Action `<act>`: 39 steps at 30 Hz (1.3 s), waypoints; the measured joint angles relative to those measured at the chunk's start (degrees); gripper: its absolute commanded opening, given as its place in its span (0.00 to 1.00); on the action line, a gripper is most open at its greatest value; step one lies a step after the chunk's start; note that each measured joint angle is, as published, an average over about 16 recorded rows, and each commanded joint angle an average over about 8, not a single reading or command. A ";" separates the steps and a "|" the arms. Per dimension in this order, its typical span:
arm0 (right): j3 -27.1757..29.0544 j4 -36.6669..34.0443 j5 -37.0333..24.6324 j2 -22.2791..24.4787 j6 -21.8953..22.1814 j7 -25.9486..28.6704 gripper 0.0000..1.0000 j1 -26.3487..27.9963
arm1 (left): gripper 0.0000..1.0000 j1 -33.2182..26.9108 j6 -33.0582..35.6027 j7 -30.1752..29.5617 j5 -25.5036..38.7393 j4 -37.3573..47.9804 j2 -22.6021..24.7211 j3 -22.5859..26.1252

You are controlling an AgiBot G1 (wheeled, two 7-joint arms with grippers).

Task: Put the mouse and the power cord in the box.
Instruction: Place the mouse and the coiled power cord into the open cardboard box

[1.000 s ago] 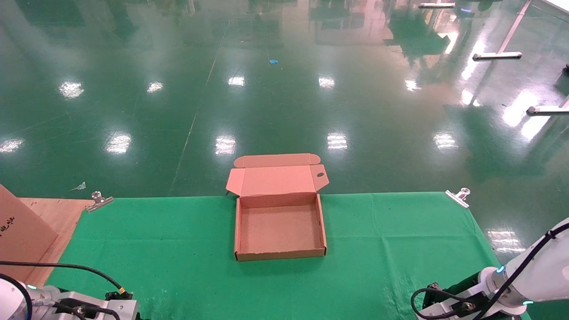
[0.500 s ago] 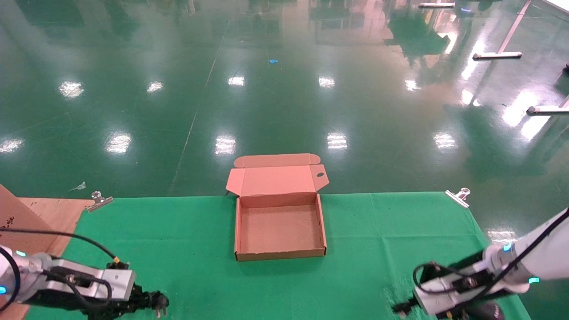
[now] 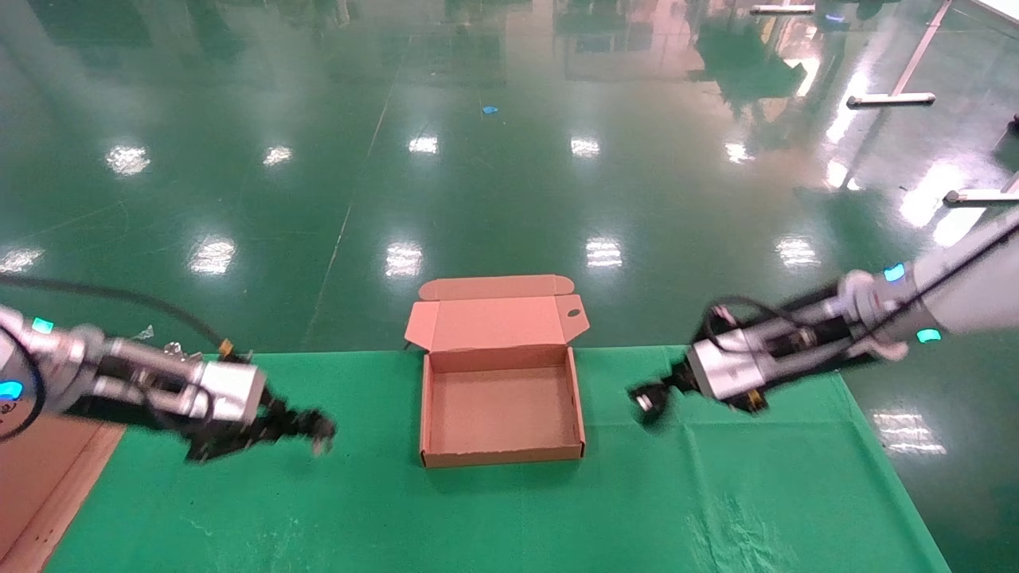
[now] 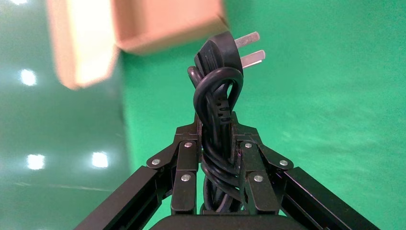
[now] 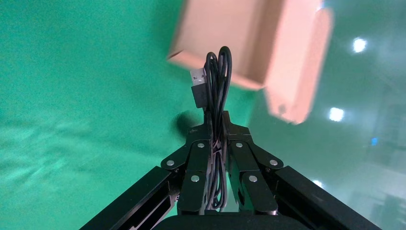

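Observation:
The box [image 3: 501, 457] lies open in the middle of the green table, its lid [image 3: 493, 322] folded back and its inside bare. My left gripper [image 3: 306, 426] hovers left of the box, shut on the power cord [image 3: 322, 434]. In the left wrist view the thick black bundle [image 4: 218, 96] stands between the fingers [image 4: 186, 158], plug prongs outward, with the box [image 4: 167, 24] beyond. My right gripper [image 3: 665, 391] hovers right of the box, shut on the mouse's thin coiled wire [image 5: 218, 72] with its USB plug. The mouse body hangs below the gripper. The box [image 5: 230, 38] lies ahead of it.
The green cloth [image 3: 318, 509] covers the table; its far edge runs just behind the box, with shiny green floor beyond. A brown board [image 3: 48, 469] lies at the left edge. A metal clip [image 3: 171, 348] shows behind the left arm.
Both arms have risen from the near edge and swung forward to either side of the box, the left carrying the power cord, the right the wire bundle.

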 measured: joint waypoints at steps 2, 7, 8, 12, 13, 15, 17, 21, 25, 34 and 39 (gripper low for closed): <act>0.26 0.15 0.37 -1.23 0.27 0.72 0.00 1.15 | 0.00 -1.26 -0.23 -0.07 -0.33 -0.18 0.88 -0.25; 0.89 0.83 1.40 -4.42 1.32 2.59 0.00 3.06 | 0.00 -3.76 -1.23 0.01 -1.16 -0.24 3.49 -0.85; 0.98 1.11 1.61 -5.00 1.56 2.96 0.00 3.28 | 0.00 -4.13 -1.48 0.07 -1.31 -0.17 4.03 -0.96; 1.15 2.74 2.42 -6.92 2.48 4.39 0.00 3.74 | 0.00 -5.25 -2.35 0.45 -1.89 0.27 6.06 -1.36; 1.14 3.25 2.62 -7.28 2.67 4.73 0.00 3.75 | 0.00 -5.44 -2.52 0.60 -2.02 0.43 6.50 -1.45; 1.04 4.31 3.01 -7.79 3.00 5.42 0.00 3.65 | 0.00 -5.69 -2.81 0.91 -2.28 0.78 7.26 -1.62; 0.89 5.37 3.44 -8.07 3.26 6.12 0.00 3.44 | 0.00 -5.76 -3.10 1.32 -2.61 1.13 7.91 -1.85; 0.42 7.25 4.24 -8.13 3.89 7.45 0.00 3.03 | 0.00 -5.14 -4.26 2.62 -3.69 1.70 9.02 -2.59; -0.14 8.09 4.83 -7.87 4.80 8.36 0.00 3.03 | 0.00 -3.26 -7.48 5.31 -5.27 1.63 10.32 -3.70; -0.80 6.07 5.61 -6.64 5.76 7.67 0.00 4.41 | 0.00 5.27 -20.14 15.11 -12.00 -1.30 14.51 -8.13; -0.82 3.98 5.88 -5.73 4.47 5.94 0.00 5.32 | 0.00 11.78 -27.64 20.73 -16.41 -5.21 16.56 -9.76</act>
